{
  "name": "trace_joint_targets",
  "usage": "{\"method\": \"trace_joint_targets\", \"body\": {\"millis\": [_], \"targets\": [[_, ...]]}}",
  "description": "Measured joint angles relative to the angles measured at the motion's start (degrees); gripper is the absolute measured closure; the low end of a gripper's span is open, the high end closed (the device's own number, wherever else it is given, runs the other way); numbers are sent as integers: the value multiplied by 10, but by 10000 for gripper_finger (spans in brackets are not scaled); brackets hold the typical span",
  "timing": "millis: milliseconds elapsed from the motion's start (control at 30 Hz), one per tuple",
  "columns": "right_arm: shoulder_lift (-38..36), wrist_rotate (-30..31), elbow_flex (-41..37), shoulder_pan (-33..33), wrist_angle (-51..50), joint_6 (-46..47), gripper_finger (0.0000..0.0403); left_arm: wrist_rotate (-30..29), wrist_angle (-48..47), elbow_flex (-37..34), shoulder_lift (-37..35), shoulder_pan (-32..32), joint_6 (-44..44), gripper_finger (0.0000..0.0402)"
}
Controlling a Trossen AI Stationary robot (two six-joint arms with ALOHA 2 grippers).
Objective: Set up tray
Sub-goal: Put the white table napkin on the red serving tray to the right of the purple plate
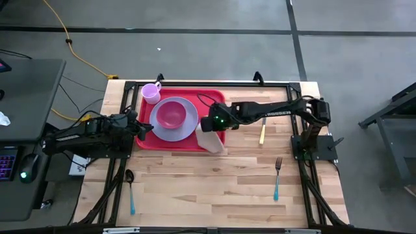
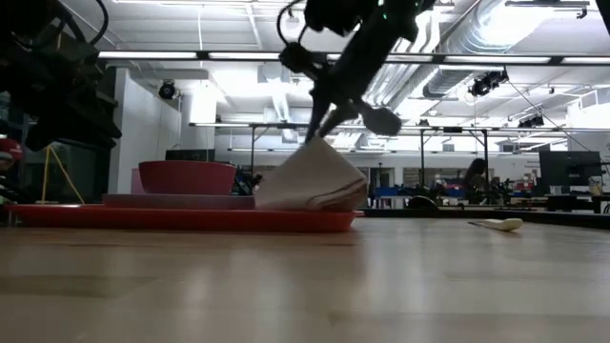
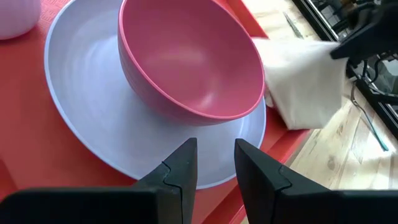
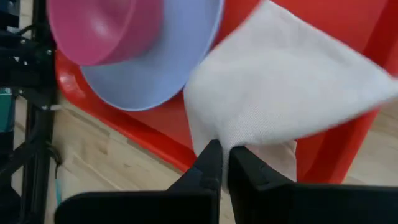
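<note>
The red tray [image 1: 144,140] lies at the table's far middle. On it a lavender plate [image 1: 185,133] carries a pink bowl [image 1: 170,114], and a lavender cup [image 1: 151,93] stands at its far left corner. My right gripper [image 1: 209,127] is shut on a white napkin [image 1: 212,140] at the tray's near right corner. My left gripper [image 1: 140,128] hovers over the tray's left edge, raised clear of it in the low view. Its fingers stand slightly apart above the plate's rim [image 3: 214,163] and hold nothing. My right gripper pinches the napkin's upper, bunched end [image 4: 231,140] between its two fingers, coming from above and slanting down. The napkin spreads out below the fingers like a tent. Its lower part [image 2: 315,198] rests on the tray's right end.
A pale knife [image 1: 262,134] lies right of the tray. A fork with a teal handle [image 1: 277,177] lies near right, and a spoon with a teal handle [image 1: 130,190] near left. The wooden table in front of the tray is bare.
</note>
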Motion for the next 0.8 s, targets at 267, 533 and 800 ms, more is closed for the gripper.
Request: {"method": "trace_joint_targets", "body": {"millis": [267, 533, 800], "targets": [[0, -7, -12, -43, 1, -75, 403, 0, 0, 0, 0, 0, 0, 263], [0, -33, -12, -85, 0, -169, 403, 0, 0, 0, 0, 0, 0, 263], [14, -41, -12, -90, 0, -239, 403, -1, 1, 1, 0, 0, 0, 263]]}}
